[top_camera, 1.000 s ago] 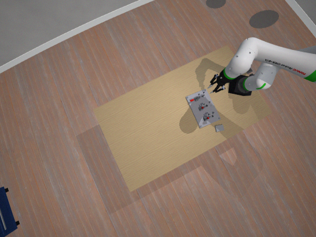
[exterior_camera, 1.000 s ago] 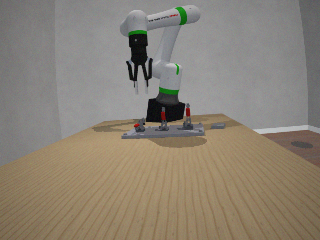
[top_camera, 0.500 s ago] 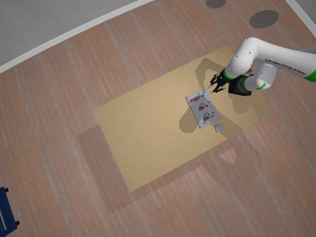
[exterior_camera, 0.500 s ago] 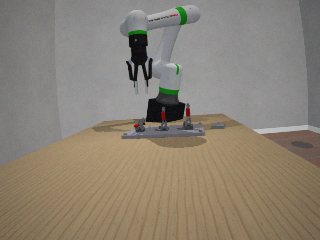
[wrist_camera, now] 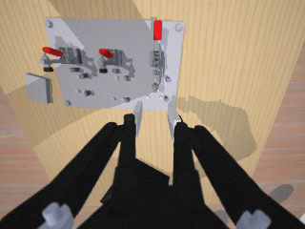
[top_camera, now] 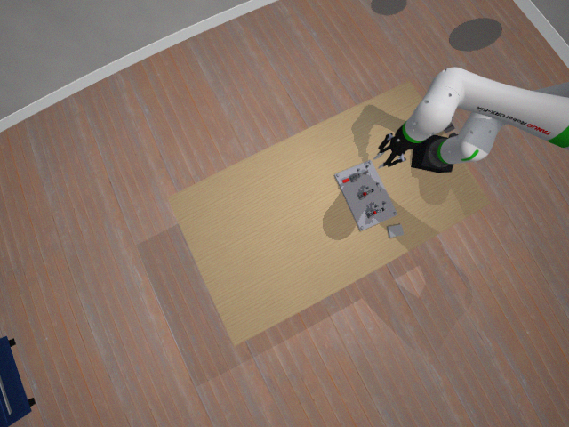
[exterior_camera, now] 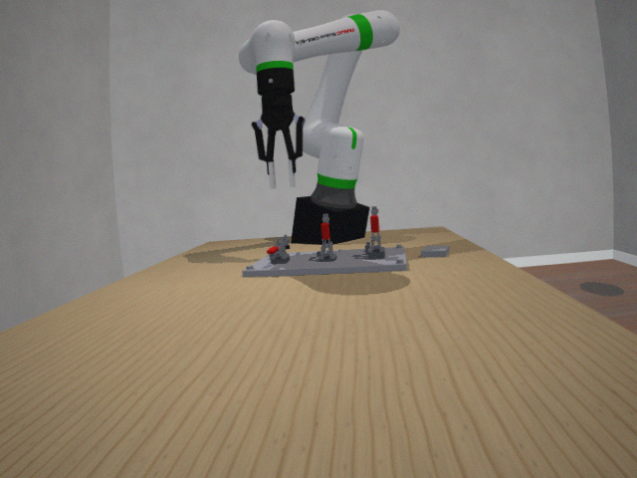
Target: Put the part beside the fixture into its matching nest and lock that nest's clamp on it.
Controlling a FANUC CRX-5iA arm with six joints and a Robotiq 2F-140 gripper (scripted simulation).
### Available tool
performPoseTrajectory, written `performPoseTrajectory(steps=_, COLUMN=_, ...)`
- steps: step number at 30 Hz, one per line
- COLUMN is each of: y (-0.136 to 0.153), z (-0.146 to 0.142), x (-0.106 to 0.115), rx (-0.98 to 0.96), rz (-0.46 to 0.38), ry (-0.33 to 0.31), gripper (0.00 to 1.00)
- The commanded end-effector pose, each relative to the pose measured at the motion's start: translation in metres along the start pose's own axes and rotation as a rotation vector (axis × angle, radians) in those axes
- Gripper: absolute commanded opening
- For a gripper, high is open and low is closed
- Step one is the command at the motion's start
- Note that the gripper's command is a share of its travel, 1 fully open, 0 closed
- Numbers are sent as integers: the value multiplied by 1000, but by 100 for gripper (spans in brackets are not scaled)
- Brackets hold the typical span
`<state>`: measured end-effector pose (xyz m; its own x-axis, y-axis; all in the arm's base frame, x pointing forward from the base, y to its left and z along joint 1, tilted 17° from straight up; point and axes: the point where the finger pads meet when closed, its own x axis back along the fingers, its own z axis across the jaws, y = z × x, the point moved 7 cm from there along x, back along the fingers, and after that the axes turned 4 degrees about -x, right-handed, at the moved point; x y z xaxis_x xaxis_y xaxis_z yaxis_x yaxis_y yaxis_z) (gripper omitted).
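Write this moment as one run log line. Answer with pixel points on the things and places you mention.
gripper [top_camera: 378,162] [exterior_camera: 282,187] [wrist_camera: 154,109]: part-open, empty, in air | part [top_camera: 395,230] [exterior_camera: 435,251] [wrist_camera: 39,88]: beside fixture [top_camera: 378,219] [exterior_camera: 339,267] [wrist_camera: 114,92] | nests: no part

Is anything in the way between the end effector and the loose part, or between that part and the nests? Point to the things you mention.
Nothing visible blocks the end effector [top_camera: 378,162] [exterior_camera: 282,187] [wrist_camera: 154,109] from the part [top_camera: 395,230] [exterior_camera: 434,251] [wrist_camera: 38,89] if it stays high; low down, the fixture's [top_camera: 345,195] [exterior_camera: 349,266] [wrist_camera: 119,97] upright red handles could obstruct either path.

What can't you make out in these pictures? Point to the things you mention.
- The part's [top_camera: 395,230] [exterior_camera: 434,251] [wrist_camera: 38,89] exact size: too small in the top and exterior views; the wrist view shows it tilted by perspective.
- Pad spacing on the fixture [top_camera: 347,195] [exterior_camera: 354,266] [wrist_camera: 95,35]: pads tiny and blurred in the top and wrist views.
- Whether any clamp is truly locked: joints too small in every view.
- The cabinet's [top_camera: 6,390] far side: cut off by the top view's left edge.
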<state>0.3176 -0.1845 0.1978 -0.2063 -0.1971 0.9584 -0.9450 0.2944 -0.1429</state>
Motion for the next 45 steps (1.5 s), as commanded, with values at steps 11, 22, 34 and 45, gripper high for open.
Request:
performPoseTrajectory(steps=11, y=-3, z=0, x=0, rx=0, rz=0, ry=0, gripper=28)
performPoseTrajectory(steps=22, y=-39, z=-3, x=0, rx=0, rz=0, ry=0, gripper=28)
performPoseTrajectory(steps=34, y=-116, z=-8, x=0, rx=0, rz=0, ry=0, gripper=28)
performPoseTrajectory(steps=45, y=-134, z=-9, x=0, rx=0, rz=0, ry=0, gripper=28)
